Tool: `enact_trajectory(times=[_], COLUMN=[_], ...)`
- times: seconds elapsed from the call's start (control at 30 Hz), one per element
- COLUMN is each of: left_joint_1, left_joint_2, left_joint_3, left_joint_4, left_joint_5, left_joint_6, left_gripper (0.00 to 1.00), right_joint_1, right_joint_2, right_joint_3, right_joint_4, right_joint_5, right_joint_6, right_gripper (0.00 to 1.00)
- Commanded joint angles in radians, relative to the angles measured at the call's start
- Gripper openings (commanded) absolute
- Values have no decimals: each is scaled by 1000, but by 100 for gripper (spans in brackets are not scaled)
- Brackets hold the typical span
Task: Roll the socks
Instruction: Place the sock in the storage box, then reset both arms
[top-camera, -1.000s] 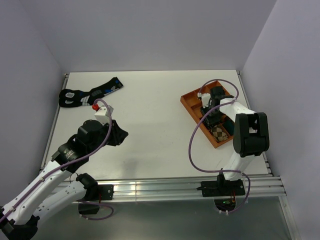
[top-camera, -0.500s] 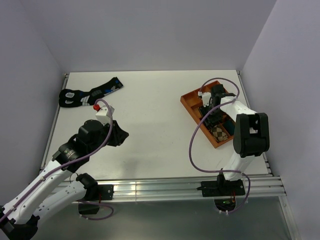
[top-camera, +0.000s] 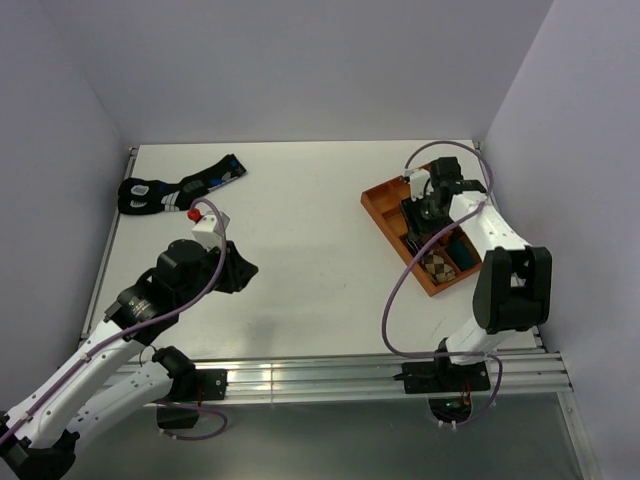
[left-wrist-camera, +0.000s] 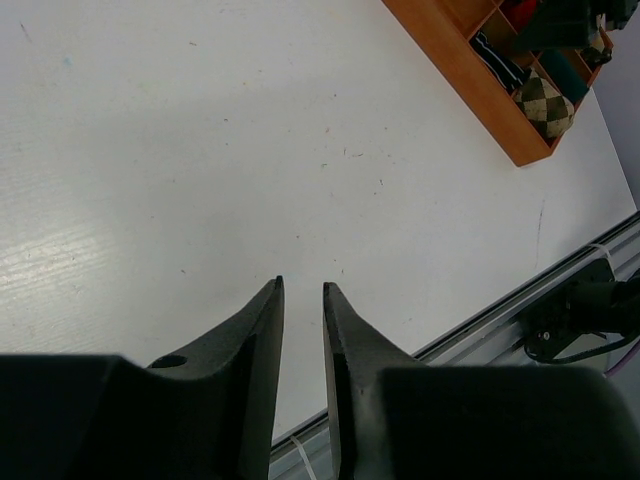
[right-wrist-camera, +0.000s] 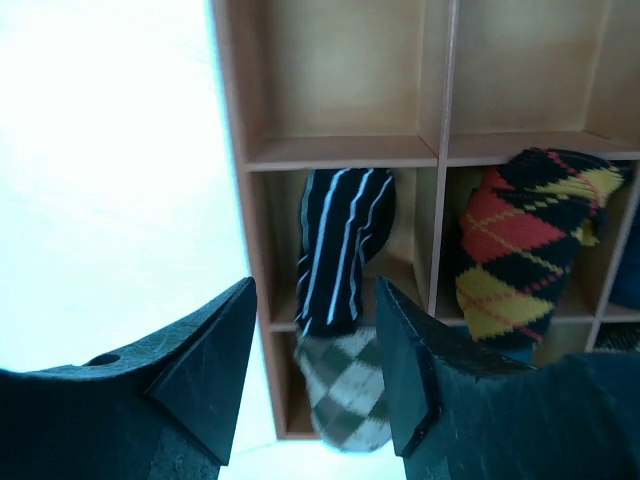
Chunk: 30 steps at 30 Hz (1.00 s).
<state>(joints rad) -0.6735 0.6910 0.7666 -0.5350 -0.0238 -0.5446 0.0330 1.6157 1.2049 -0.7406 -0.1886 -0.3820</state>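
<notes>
In the right wrist view, the short black sock with thin white stripes (right-wrist-camera: 345, 240) lies bunched in a middle compartment of the wooden organiser tray (right-wrist-camera: 340, 152). The black sock with red and yellow argyle diamonds (right-wrist-camera: 520, 250) fills the compartment to its right. My right gripper (right-wrist-camera: 314, 283) hovers open above the striped sock and holds nothing. From above, the right gripper (top-camera: 421, 222) is over the tray (top-camera: 383, 207). My left gripper (top-camera: 243, 270) hangs over bare table at the left, its fingers (left-wrist-camera: 268, 310) a narrow gap apart and empty.
A brown-checked rolled bundle (right-wrist-camera: 345, 395) sits in the compartment just below the striped sock, and shows in the tray's near end (top-camera: 437, 264). Black socks with blue and white marks (top-camera: 180, 185) lie at the far left. Walls enclose the table on three sides.
The right arm has shifted: its wrist moved toward the back right over the tray and the elbow dropped nearer. The left arm has not moved.
</notes>
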Motion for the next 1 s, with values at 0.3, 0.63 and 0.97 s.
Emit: enact_trajectory(times=[0.3,0.63,0.97], left_joint_1=[2,2,2], left_joint_2=[-36,-61,-58], left_joint_3=[-6,-7,-7], left_joint_4=[38,36,36], left_joint_5=[-14,-38,-39], left_joint_6=[15,9,9], left_gripper=[28,29,29], right_joint_1=[-8,2,4], right_joint_2=[-440,-717,-781], right_joint_3=[7,-88,-120], right_joint_4=[-135,-212,-226], right_joint_5=[-308,-471,-503], right_joint_6=[-90,-130,-138], right_gripper=[68,100,100])
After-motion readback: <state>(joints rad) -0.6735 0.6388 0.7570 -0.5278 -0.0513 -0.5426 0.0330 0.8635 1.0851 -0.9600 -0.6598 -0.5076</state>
